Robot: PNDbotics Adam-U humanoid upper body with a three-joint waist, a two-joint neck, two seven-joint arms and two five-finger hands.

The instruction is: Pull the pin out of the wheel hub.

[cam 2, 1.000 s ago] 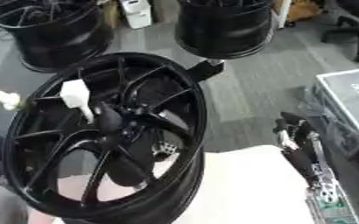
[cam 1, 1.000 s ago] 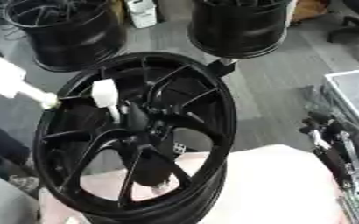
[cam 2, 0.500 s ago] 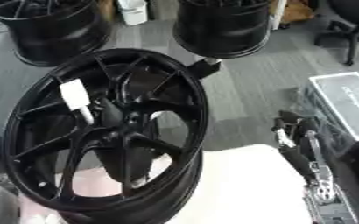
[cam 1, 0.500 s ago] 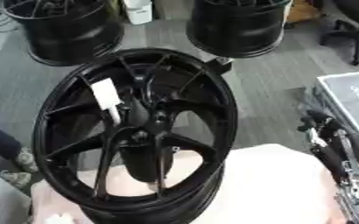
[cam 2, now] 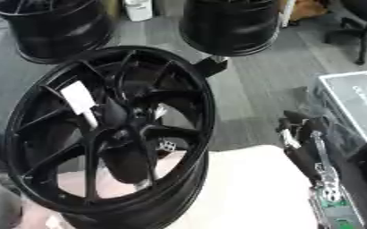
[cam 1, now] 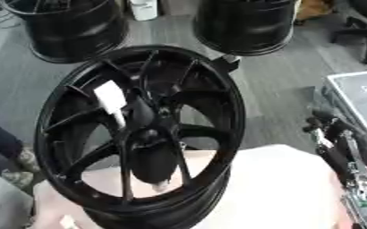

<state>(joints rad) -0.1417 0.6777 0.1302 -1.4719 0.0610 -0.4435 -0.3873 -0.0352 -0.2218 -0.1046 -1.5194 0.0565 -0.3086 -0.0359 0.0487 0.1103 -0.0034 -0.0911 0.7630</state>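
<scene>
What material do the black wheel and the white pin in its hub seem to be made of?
The wheel looks like painted or coated metal: rigid thin spokes with a glossy black sheen. The pin has a matte white block head, probably plastic, on a thin paler stem; its material is unclear.

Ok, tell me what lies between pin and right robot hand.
From the pin, spokes and rim of the wheel, then bare floor up to the robot hand, in the left eye view.
</scene>
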